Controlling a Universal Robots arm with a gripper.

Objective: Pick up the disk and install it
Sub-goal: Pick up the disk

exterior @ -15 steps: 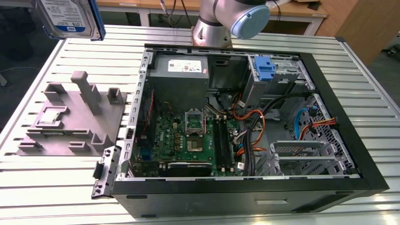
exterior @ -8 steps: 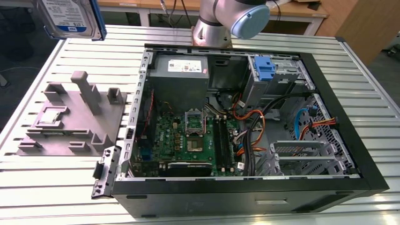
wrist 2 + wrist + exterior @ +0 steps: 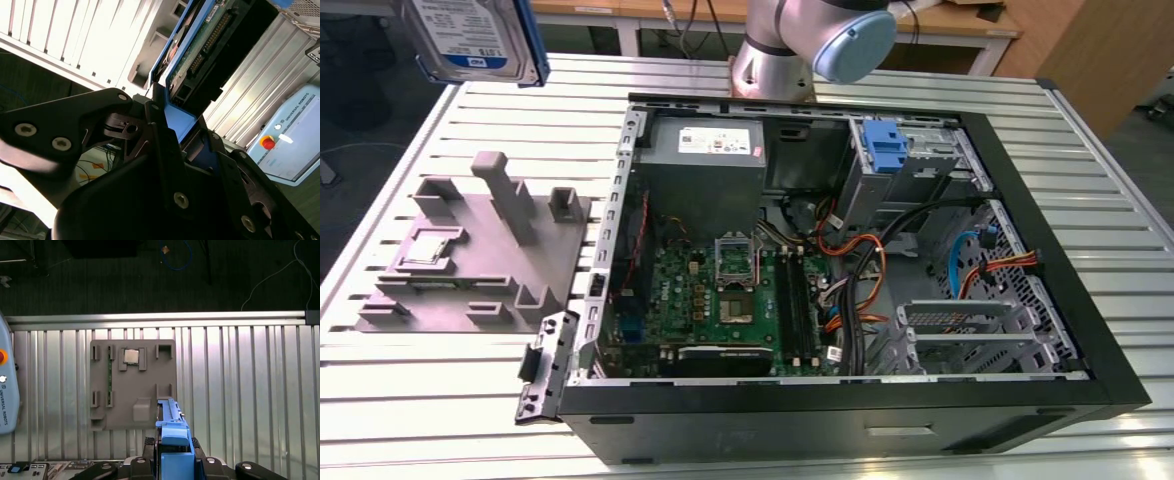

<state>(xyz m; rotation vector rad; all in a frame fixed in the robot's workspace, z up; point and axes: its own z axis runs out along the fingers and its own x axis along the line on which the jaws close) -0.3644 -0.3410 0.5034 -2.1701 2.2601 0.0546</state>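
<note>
The disk [image 3: 470, 38], a silver-grey drive with a white-and-blue label in a blue carrier frame, hangs high in the air at the exterior view's far left, above the slatted table's corner. In the second wrist view my gripper [image 3: 179, 126] is shut on the carrier's blue end, and the disk [image 3: 200, 45] reaches away from the black fingers [image 3: 150, 117] with its circuit board and connector showing. In the first wrist view the disk [image 3: 173, 432] is edge-on between the gripper's [image 3: 175, 454] black links, above the edge of the grey fixture plate.
An open computer case [image 3: 1087, 330] lies on the table with its motherboard [image 3: 720, 300], cables and a drive bay holding a blue bracket [image 3: 887, 150]. A grey fixture plate [image 3: 480, 260] carries a small square chip [image 3: 132, 356]. The arm's base [image 3: 781, 55] stands behind the case.
</note>
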